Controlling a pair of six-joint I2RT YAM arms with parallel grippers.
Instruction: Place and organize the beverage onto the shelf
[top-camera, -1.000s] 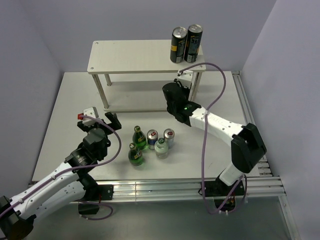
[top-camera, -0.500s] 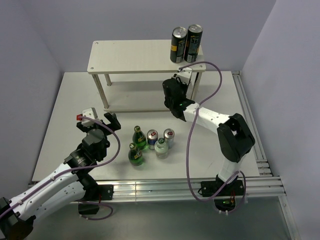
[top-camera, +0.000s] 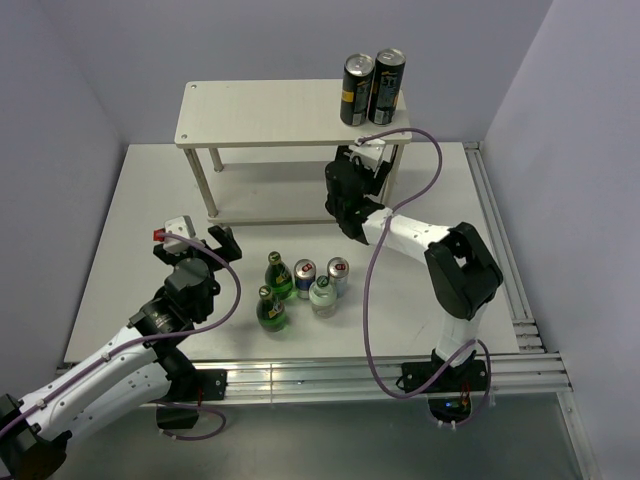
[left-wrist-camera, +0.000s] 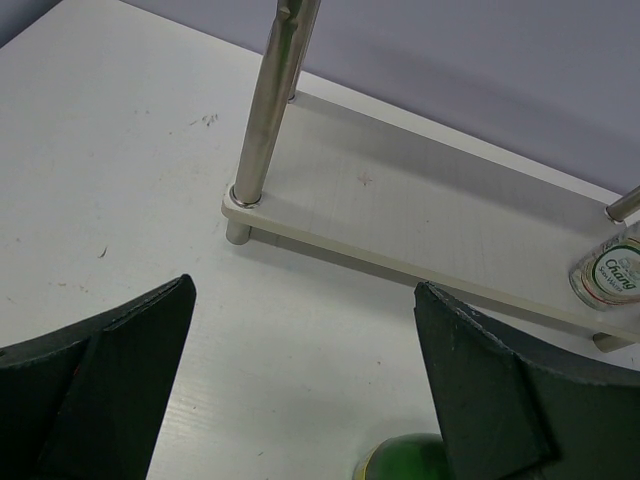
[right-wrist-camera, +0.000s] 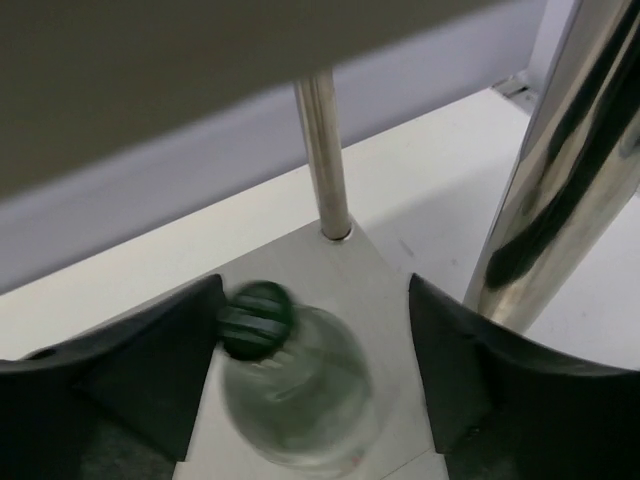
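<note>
My right gripper (top-camera: 358, 170) reaches under the top board of the shelf (top-camera: 270, 112) at its right end. In the right wrist view the gripper (right-wrist-camera: 315, 290) is open around a clear green-capped bottle (right-wrist-camera: 300, 390), which stands blurred on the lower board (right-wrist-camera: 370, 270) with its cap leaning against the left finger. On the table stand two green glass bottles (top-camera: 279, 277) (top-camera: 270, 310), two short cans (top-camera: 305, 278) (top-camera: 338, 272) and another clear bottle (top-camera: 322, 296). My left gripper (top-camera: 200, 238) is open and empty, to their left.
Two tall dark cans (top-camera: 357, 90) (top-camera: 386, 86) stand on the shelf's top board at the right. A shiny shelf leg (right-wrist-camera: 560, 170) is close beside my right finger. The left wrist view shows the shelf's front left leg (left-wrist-camera: 270, 110) and a green bottle top (left-wrist-camera: 405, 460).
The right arm pushed further under the shelf, and its gripper went from shut to open, letting go of the clear bottle on the lower board. The left arm stayed still.
</note>
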